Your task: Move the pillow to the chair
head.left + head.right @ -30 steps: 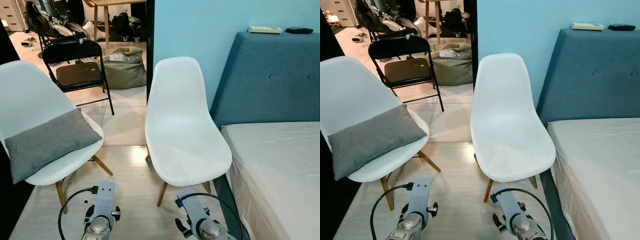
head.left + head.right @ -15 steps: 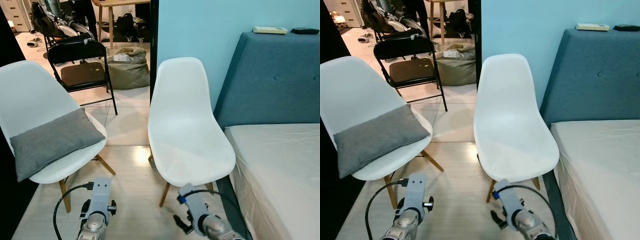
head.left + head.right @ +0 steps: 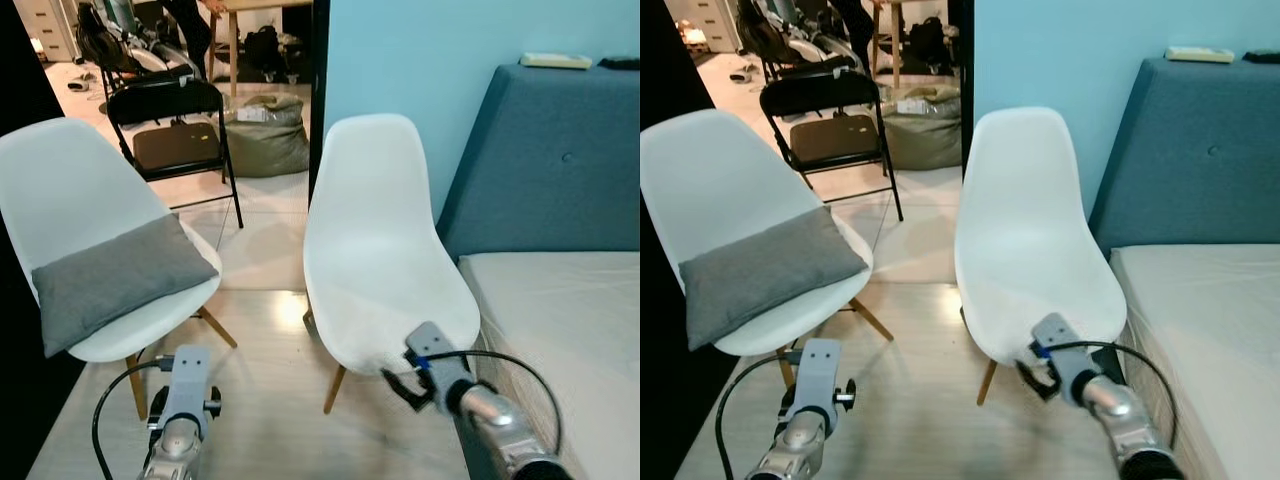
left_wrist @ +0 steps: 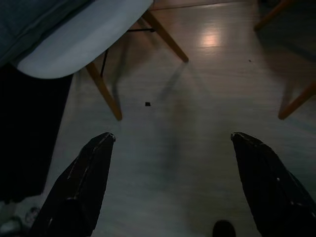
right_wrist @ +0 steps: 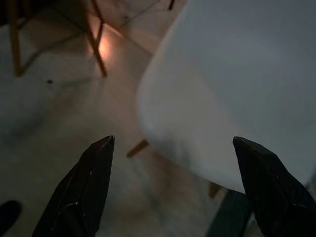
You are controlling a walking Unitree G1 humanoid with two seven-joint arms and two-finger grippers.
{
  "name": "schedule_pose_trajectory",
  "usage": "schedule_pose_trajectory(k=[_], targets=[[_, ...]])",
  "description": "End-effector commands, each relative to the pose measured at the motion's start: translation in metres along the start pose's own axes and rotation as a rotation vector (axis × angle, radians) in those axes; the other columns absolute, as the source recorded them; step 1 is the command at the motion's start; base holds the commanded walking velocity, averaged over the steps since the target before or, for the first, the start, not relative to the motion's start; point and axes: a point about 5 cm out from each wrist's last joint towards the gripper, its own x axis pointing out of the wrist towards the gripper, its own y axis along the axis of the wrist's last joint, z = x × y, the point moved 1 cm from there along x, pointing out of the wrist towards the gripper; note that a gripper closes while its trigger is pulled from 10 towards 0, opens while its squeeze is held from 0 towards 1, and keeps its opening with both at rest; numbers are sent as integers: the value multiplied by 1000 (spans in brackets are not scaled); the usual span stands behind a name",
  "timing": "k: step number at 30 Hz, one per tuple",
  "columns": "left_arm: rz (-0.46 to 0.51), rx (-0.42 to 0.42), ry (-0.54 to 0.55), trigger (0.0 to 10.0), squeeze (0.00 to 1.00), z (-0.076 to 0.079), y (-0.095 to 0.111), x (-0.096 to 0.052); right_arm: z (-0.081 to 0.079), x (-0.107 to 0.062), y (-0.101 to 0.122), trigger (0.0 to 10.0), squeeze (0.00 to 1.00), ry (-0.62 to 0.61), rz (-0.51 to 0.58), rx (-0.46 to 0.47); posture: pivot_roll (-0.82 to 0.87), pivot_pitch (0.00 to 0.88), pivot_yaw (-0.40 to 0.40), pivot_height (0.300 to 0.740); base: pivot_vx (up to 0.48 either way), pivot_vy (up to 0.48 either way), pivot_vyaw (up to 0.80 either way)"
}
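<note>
A grey pillow lies across the seat of the left white chair. A second white chair stands empty to its right. My right arm is raised at the front edge of that empty seat. The right gripper is open, with the white seat edge just beyond its fingers. My left arm hangs low over the wooden floor, in front of the pillow chair. The left gripper is open and holds nothing; the pillow chair's seat and legs lie ahead of it.
A black folding chair and a beanbag stand behind, in a doorway. A bed with a blue headboard fills the right side, close to the empty chair. A dark edge borders the left.
My right arm has lifted and swung forward to the front edge of the empty chair. The left arm has barely moved. The camera has shifted slightly.
</note>
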Motion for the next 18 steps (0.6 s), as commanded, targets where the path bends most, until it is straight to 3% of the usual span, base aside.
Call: schedule_pose_trajectory(k=[1,7,9,18], targets=[[-7,-2,-4,10000,0,1,-5,-2,-3,-2,-1,10000,0,16,17,11,56,65,4,740,0,0,0],[-3,40,-37,10000,0,7,-4,-3,-2,-14,-16,10000,0,3,-47,-73,55,66,3,740,0,0,0],[23,20,-36,10000,0,8,6,0,12,-24,-12,10000,0,-86,-2,-77,54,68,7,740,0,0,0],[43,11,-45,10000,0,14,16,2,28,-37,-1,10000,0,-99,77,-210,41,63,4,740,0,0,0]])
